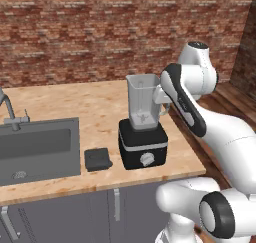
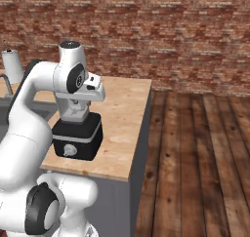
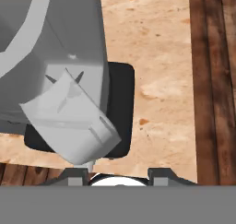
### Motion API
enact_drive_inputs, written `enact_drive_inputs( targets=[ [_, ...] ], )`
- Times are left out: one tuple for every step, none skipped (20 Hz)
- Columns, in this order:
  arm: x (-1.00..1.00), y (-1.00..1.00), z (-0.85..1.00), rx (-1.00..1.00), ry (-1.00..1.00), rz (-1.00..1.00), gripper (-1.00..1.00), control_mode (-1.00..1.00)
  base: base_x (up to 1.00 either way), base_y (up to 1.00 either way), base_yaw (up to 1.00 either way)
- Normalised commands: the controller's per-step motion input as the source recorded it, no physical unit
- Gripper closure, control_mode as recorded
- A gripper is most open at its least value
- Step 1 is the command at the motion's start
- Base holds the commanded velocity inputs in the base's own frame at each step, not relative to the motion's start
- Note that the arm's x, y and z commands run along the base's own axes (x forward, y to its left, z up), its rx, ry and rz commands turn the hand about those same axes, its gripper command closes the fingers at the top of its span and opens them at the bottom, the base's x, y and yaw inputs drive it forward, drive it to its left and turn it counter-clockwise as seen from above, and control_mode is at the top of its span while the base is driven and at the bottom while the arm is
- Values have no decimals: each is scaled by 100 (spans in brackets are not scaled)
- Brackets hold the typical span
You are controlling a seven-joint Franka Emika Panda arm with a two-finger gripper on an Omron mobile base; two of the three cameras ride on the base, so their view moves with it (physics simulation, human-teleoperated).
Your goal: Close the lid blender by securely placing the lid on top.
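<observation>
Lying flat on the counter (image 1: 100,107), the lid (image 1: 97,158) sits between the sink (image 1: 40,149) and the blender (image 1: 142,132), just beside the blender's black base. The hand (image 3: 119,174) hangs above the open jar beside its handle, its tips apart and gripping nothing.

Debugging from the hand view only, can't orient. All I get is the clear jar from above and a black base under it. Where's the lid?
Observer: The lid lies flat on the counter, just left of the blender base in the left base view, not touching it.
Operator: Is the jar already capped?
Observer: No. The jar's top rim is open in the left base view.
Operator: What's on the lid's other side?
Observer: The sink, set into the counter; the lid sits between it and the blender.
Operator: Any clutter near the blender?
Observer: Nothing else stands close to it in the right base view.
</observation>
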Motion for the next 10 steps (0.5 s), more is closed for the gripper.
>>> enact_drive_inputs(
  targets=[
    [-3, 0, 0, 0, 0, 0, -100, -100, 0, 0, 0],
    [-4, 0, 0, 0, 0, 0, -100, -100, 0, 0, 0],
    [-4, 0, 0, 0, 0, 0, -100, -100, 0, 0, 0],
    [-34, 0, 0, 0, -7, 0, -100, -100, 0, 0, 0],
    [-43, 0, 0, 0, -5, 0, -100, -100, 0, 0, 0],
    [-57, 0, 0, 0, -7, 0, -100, -100, 0, 0, 0],
    [-71, 0, 0, 0, -9, 0, -100, -100, 0, 0, 0],
    [-77, 1, -1, 0, -6, 0, -100, -100, 0, 0, 0],
    [-79, 21, -10, 0, -6, 0, -100, -100, 0, 0, 0],
    [-76, 46, -11, 0, -5, 0, -100, -100, 0, 0, 0]
  ],
)
